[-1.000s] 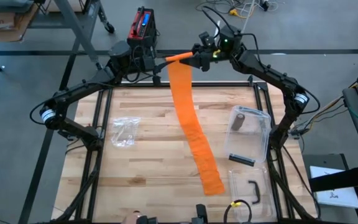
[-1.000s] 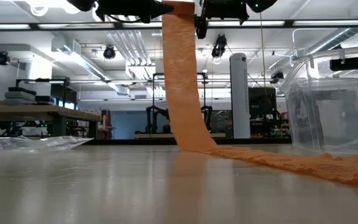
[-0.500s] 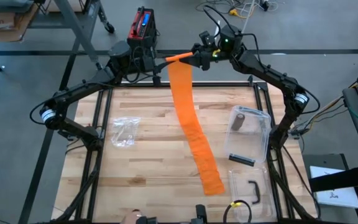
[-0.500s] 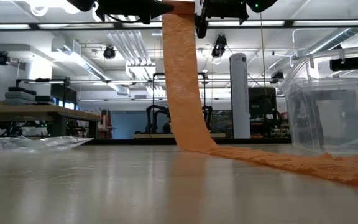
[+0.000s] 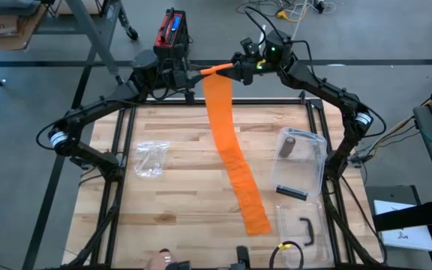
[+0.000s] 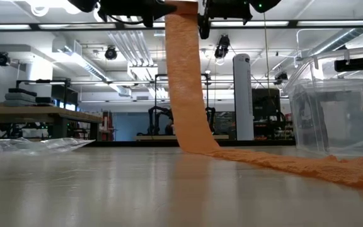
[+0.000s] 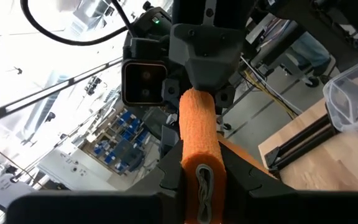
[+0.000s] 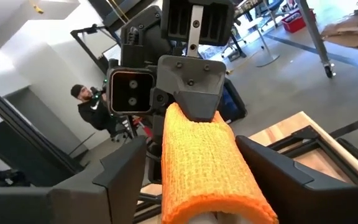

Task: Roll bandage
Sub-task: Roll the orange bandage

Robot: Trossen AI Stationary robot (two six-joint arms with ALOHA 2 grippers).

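Observation:
The orange bandage point(image 5: 231, 150) is partly wound into a roll point(image 5: 216, 69), held high over the table's far edge between my two grippers. Its loose strip point(image 6: 184, 82) hangs down from the roll, and the strip's lower length lies flat on the wood, running toward the near right point(image 5: 255, 217). My left gripper point(image 7: 199, 180) is shut on one end of the roll. My right gripper point(image 8: 207, 180) faces it from the other end, open, one finger on each side of the roll point(image 8: 204, 162). Whether these fingers touch the roll, I cannot tell. My left gripper pinches the roll's near end point(image 7: 201, 186) between its two fingers, and that end is squeezed flat. The fingers come level from the table's left and lie along the roll. The roll is lifted clear and the strip hangs below it.
A crumpled clear bag point(image 5: 150, 159) lies on the table's left. On the right stand a clear plastic box point(image 5: 315, 169) with a dark cylinder point(image 5: 291, 146) inside, a black bar point(image 5: 292, 193) and a black handle point(image 5: 306, 229). A person point(image 8: 98, 109) sits beyond the table.

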